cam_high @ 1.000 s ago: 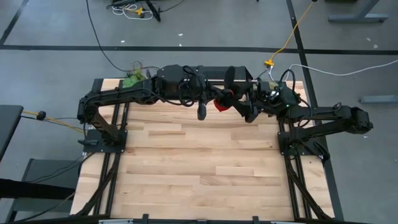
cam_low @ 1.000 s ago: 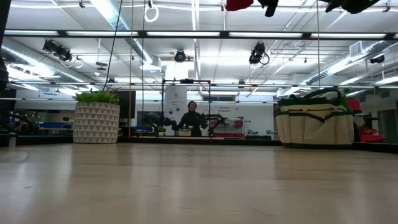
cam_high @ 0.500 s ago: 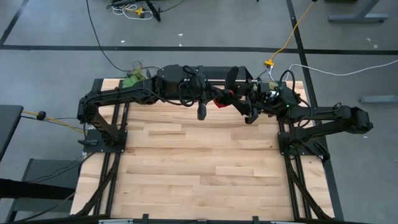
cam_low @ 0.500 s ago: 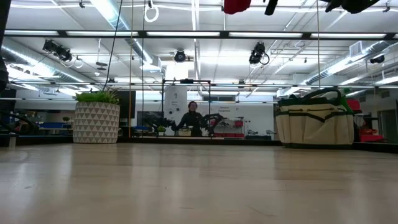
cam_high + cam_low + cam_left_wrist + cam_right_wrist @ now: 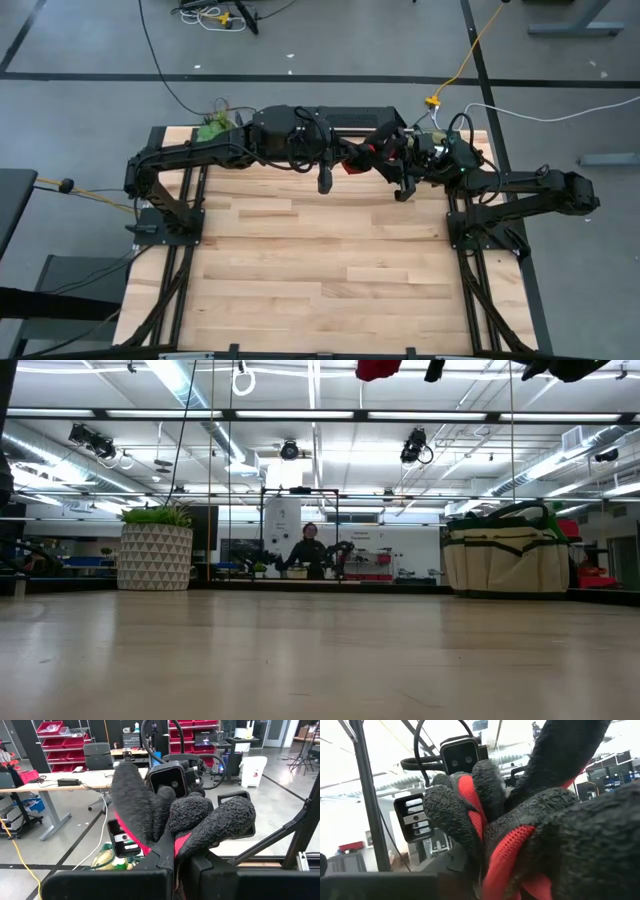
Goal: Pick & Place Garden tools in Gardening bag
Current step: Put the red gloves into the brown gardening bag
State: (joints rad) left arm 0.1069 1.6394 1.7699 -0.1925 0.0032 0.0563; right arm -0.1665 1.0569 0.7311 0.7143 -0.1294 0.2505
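Note:
A black glove with red parts (image 5: 365, 153) hangs high above the table's far edge, between my two grippers. My left gripper (image 5: 345, 160) comes at it level from the left and is shut on it. From the right, my right gripper (image 5: 392, 150) is closed on its other side. The glove's red underside (image 5: 378, 368) shows at the top of the low view. The beige gardening bag with green trim (image 5: 505, 555) stands on the table at the far right. In the high view my right arm mostly hides it. My left gripper pinches a bunched black and red part of the glove (image 5: 175, 845) between its two fingers, level from the table's left. The textured glove fingers (image 5: 220, 820) stick out beyond the grip, clear of the table. My right gripper holds the glove's bunched, textured black and red part (image 5: 490, 840), coming from the table's right and slanting a little upward. The glove fills its view and hides the place of contact. The glove is lifted clear of the table.
A leafy plant in a white patterned pot (image 5: 155, 555) stands at the table's far left (image 5: 212, 128). The wooden tabletop (image 5: 320, 260) lies bare below both arms. A person (image 5: 310, 550) stands far behind the table.
The glove's black part that stood up toward the far edge has swung over against my right gripper, which has taken hold of it. The glove now looks more bunched between the two grippers. My left gripper keeps its hold.

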